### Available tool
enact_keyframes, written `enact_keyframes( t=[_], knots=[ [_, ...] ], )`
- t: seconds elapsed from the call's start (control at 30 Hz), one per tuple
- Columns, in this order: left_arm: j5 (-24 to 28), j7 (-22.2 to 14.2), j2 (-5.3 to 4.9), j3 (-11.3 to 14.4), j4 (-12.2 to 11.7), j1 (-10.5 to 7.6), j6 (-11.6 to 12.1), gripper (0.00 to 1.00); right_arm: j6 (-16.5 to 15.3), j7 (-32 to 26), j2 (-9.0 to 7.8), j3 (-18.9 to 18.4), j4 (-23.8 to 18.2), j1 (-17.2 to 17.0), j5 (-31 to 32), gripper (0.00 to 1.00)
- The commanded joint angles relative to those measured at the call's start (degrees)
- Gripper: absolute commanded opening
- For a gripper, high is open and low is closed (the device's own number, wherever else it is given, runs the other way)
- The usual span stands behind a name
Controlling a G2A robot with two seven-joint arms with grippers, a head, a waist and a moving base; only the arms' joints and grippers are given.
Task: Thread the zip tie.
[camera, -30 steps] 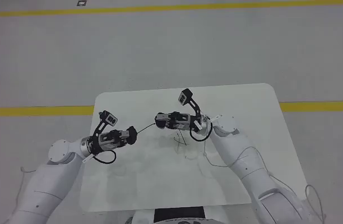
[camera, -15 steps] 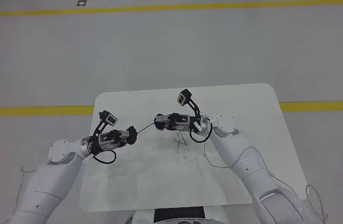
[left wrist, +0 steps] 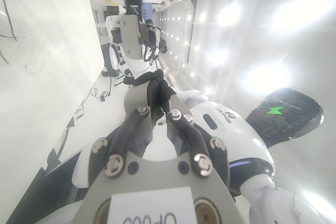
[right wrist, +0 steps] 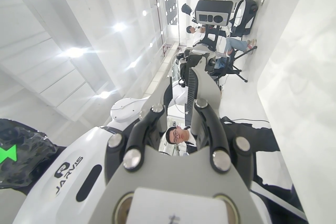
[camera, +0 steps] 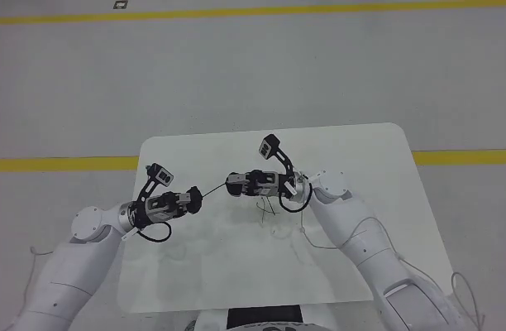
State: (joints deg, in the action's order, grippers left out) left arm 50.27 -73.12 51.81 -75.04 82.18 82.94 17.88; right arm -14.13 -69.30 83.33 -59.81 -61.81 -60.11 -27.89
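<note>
Above the white table [camera: 360,248], the zip tie [camera: 213,190] spanned the gap between both claws; left gripper [camera: 195,199] clenched on one end, right gripper [camera: 231,184] part open around the other; loose ties [camera: 266,207] lay nearby.

Our zip tie [camera: 213,189]: thin, black, stretched out.
We see it run as a nearly straight line from the left hand [camera: 197,199] to the right hand [camera: 231,184], one end at each hand's tip.
</note>
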Motion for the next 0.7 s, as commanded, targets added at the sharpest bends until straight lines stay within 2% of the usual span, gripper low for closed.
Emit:
enact_keyframes(
  t=[0.0,0.17,0.47,0.67],
  knots=[
    [0.0,0.0,0.0,0.0,0.0,0.0,0.0,0.0,-0.1,0.0,-0.05,0.2,0.1,0.1,-0.2,0.14],
    [0.0,0.0,0.0,0.0,0.0,0.0,0.0,0.0,-0.3,0.1,-0.19,0.5,0.1,0.2,-0.6,0.12],
    [0.0,0.0,0.0,0.0,0.0,0.0,0.0,0.0,-0.2,0.7,-0.48,1.0,-0.2,0.2,-0.9,0.0],
    [0.0,0.0,0.0,0.0,0.0,0.0,0.0,0.0,-0.4,1.4,-0.69,1.3,-0.4,0.3,-0.8,0.0]
  ],
)
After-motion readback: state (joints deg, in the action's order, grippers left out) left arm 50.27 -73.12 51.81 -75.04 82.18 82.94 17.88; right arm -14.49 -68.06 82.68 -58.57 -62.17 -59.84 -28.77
